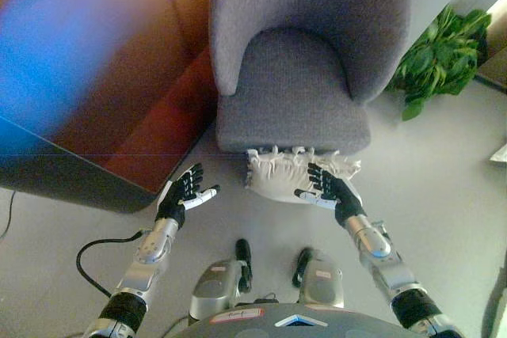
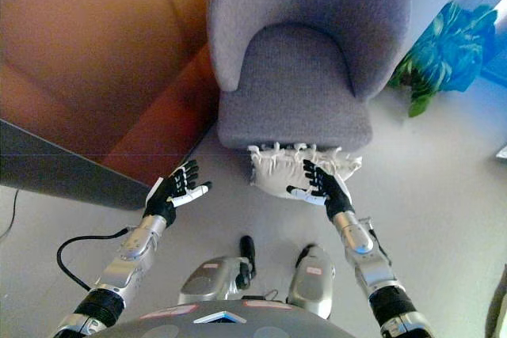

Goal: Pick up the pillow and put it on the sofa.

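Cream pillow on the floor, touching the front base of the grey sofa. Right hand above the pillow's right part, fingers spread. Left hand open, left of pillow, apart from it. Green plant right of sofa.

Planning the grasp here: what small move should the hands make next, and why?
Probably lower the right hand onto the pillow's right part to grasp it. The pillow lies on the floor against the sofa; the right hand is open over it, the left hand open well off to its side.
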Controlling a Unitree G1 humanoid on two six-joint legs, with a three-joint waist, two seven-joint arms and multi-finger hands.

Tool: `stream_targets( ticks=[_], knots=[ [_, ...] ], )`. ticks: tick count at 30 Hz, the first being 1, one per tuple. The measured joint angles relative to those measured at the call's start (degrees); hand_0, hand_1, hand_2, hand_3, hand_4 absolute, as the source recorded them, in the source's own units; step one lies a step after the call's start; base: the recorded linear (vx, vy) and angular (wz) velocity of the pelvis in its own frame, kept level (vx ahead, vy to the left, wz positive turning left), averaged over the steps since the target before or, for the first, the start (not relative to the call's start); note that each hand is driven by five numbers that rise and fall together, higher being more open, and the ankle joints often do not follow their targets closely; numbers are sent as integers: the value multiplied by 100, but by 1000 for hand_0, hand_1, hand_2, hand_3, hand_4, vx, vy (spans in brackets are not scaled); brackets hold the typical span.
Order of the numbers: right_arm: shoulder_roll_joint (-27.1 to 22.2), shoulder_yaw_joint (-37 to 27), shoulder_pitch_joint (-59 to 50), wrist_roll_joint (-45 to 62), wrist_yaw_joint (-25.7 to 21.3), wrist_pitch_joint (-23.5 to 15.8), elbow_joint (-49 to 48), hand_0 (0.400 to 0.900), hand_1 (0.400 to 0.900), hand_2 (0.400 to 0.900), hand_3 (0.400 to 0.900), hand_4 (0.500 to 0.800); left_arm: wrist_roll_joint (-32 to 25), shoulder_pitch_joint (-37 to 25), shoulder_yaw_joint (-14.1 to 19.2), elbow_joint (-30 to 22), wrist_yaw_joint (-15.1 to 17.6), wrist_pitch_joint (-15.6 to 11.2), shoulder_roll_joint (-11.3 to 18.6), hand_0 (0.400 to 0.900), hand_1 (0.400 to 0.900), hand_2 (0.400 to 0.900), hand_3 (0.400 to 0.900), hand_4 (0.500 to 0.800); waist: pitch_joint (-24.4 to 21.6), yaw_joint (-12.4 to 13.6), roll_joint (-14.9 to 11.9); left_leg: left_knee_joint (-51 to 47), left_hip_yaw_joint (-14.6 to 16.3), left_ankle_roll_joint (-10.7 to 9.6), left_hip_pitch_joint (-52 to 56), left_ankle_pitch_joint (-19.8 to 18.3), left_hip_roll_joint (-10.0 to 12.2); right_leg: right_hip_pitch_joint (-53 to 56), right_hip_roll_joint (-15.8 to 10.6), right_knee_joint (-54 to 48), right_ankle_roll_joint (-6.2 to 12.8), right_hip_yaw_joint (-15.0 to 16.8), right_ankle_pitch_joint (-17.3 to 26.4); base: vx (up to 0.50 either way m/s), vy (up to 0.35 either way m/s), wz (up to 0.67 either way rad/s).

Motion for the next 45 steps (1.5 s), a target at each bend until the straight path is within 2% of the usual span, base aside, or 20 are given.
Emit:
stream_targets(
  ticks=[1,2,3,4,5,6,7,10,13,17,21,25,30,37,40,45],
  knots=[
    [-126,46,-150,-501,-242,84,23,900,900,900,900,800,9,-172,-99,59,71,-1,23,900,900,900,900,800,130,-160,-82,69,-142,-19,-82,14,-68,2,-127,-405,57,124,337,86,-246,57],
    [-346,104,-352,-1180,-443,194,4,900,900,900,900,800,11,-325,-106,62,193,-24,24,900,900,900,900,800,269,-210,-152,206,-301,-96,-215,-20,-92,7,-264,-658,47,237,677,19,-216,41],
    [-389,99,-408,-1312,-511,199,8,900,900,900,900,800,11,-357,-104,62,232,-54,28,900,900,900,900,800,304,-205,-176,232,-338,-128,-243,-24,-89,8,-290,-702,-32,244,749,43,-354,82],
    [-512,170,-649,-1891,-820,297,35,900,900,900,900,800,11,-453,-104,11,376,-134,71,900,900,900,900,800,346,-184,-257,383,-475,-268,-456,-56,-98,-12,-340,-623,-71,39,779,26,-323,73],
    [-581,241,-803,-2048,-881,333,83,900,900,900,900,800,10,-511,-102,14,425,-173,77,900,900,900,900,800,373,-188,-314,410,-477,-324,-506,-62,-99,-45,-349,-569,-73,-74,780,46,-299,85],
    [-810,330,-1322,-2493,-1066,338,287,900,900,900,900,800,6,-746,-119,30,583,-241,45,900,900,900,900,800,505,-207,-287,634,-691,-501,-877,-116,-100,19,-238,-534,6,-128,1103,34,-241,68],
    [-991,332,-1603,-2699,-1219,401,405,900,900,900,900,800,3,-959,-198,9,632,-259,-38,900,900,900,900,800,676,-233,-92,755,-760,-614,-1033,-117,66,-41,-146,-374,-57,-219,1221,10,-230,71],
    [-1435,339,-2252,-3267,-1445,602,599,900,900,900,900,800,3,-1331,-455,-66,729,-356,-289,900,900,900,900,800,1006,-224,363,753,-748,-843,-1297,51,486,-367,103,100,-313,-467,900,-26,-114,31],
    [-1541,418,-2744,-3567,-1680,679,685,900,900,900,900,800,1,-1390,-541,-143,751,-362,-338,900,900,900,900,800,1066,-288,397,717,-651,-941,-1583,121,582,-939,115,575,-424,-348,677,-16,-22,-21],
    [-1560,673,-3400,-3691,-2007,757,1047,900,900,900,900,800,2,-1707,-529,-157,882,-380,-352,900,900,900,900,800,1194,-363,394,985,-494,-920,-2079,81,575,-1625,79,971,-455,-77,605,-30,-26,-14],
    [-1506,1076,-3909,-3638,-2076,815,1534,900,900,900,900,800,0,-2170,-467,-155,1115,-465,-363,900,900,900,900,800,1291,-339,429,1585,-456,-909,-2801,-81,619,-2317,48,1442,-520,60,509,-53,-17,-4],
    [-1429,1391,-4268,-3529,-2099,804,1768,900,900,900,900,800,-5,-2369,-442,-143,1317,-504,-357,900,900,900,900,800,1333,-322,454,2221,-480,-899,-3531,-294,674,-2996,25,1980,-590,195,360,-53,-14,4],
    [-1335,1499,-4540,-3332,-2109,788,1940,900,900,900,900,800,-13,-2507,-449,-138,1380,-537,-363,900,900,900,900,800,1379,-277,452,2937,-626,-898,-4466,-474,720,-3843,-32,2661,-654,247,146,22,-14,7],
    [-1241,1510,-4606,-3285,-2117,788,2050,900,900,900,900,800,-14,-2522,-445,-120,1447,-560,-357,900,900,900,900,800,1384,-197,446,3291,-733,-916,-4964,-514,717,-4285,-69,3046,-709,264,30,-8,3,9],
    [-1105,1629,-5096,-3190,-2363,762,2465,900,900,900,900,800,-49,-2589,-455,-124,1581,-600,-303,900,900,900,900,800,1413,-182,382,3578,-822,-920,-5422,-525,679,-4720,-85,3336,-692,368,-30,-30,-1,20],
    [-1015,1707,-6011,-2793,-2466,797,3152,900,900,900,900,800,-71,-2827,-458,-272,1625,-683,-173,900,900,900,900,800,1413,-143,383,3879,-901,-931,-6052,-510,626,-5327,-158,3692,-721,407,-116,-15,6,11]
  ],
)
